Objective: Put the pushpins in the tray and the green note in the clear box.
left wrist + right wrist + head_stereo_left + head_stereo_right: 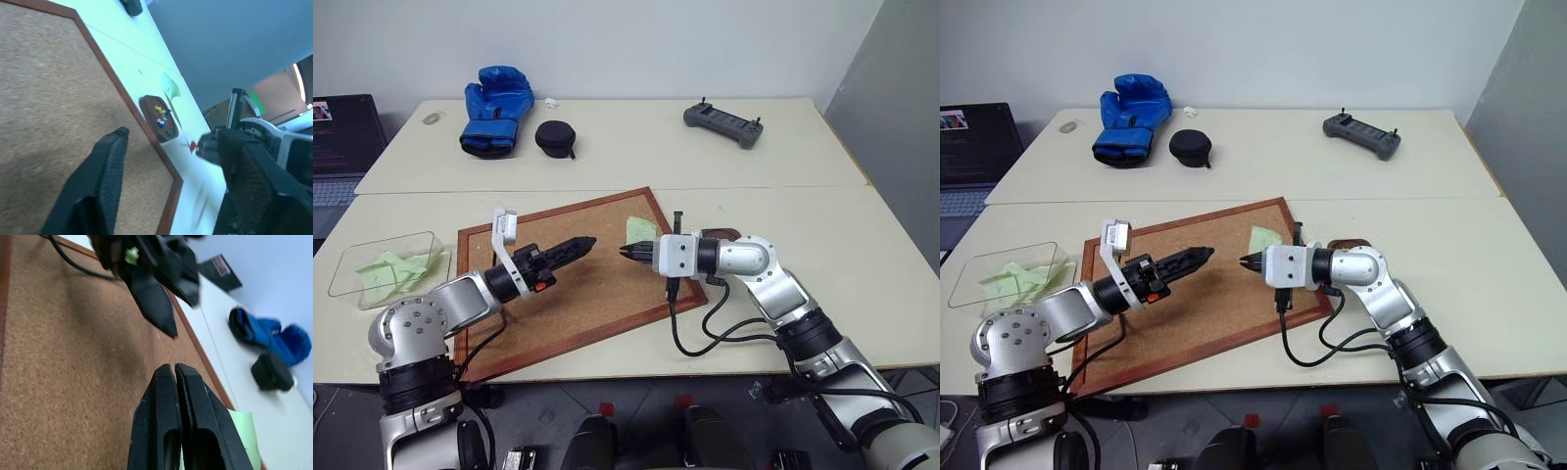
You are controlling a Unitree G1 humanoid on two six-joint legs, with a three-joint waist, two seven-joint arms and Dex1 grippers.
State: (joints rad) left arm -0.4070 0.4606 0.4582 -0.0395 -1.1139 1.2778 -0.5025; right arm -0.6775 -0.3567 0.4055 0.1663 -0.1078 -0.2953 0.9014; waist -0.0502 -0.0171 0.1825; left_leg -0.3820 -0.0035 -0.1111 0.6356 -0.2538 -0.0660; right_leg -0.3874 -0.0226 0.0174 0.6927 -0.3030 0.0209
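Observation:
My left gripper (pixel 585 244) hovers over the cork board (pixel 578 294), pointing right, and the left wrist view shows its fingers (pixel 105 181) apart with nothing between them. Facing it tip to tip is my right gripper (pixel 627 253), its fingers (pixel 164 421) pressed together on the green note. The green note (pixel 640 230) is held up over the board's right corner by the right gripper. The tray (pixel 146 105) sits beyond that corner with coloured pushpins (pixel 160 116) in it; my right arm hides most of it from the head views. The clear box (pixel 352 269) at the left holds pale green paper.
On the far table lie a blue boxing glove (pixel 496 106), a black round case (pixel 554 137) and a dark controller (pixel 722 123). A laptop (pixel 337 137) stands at the far left. A small red speck (pixel 192 145) shows by the right gripper's tip; what it is I cannot tell.

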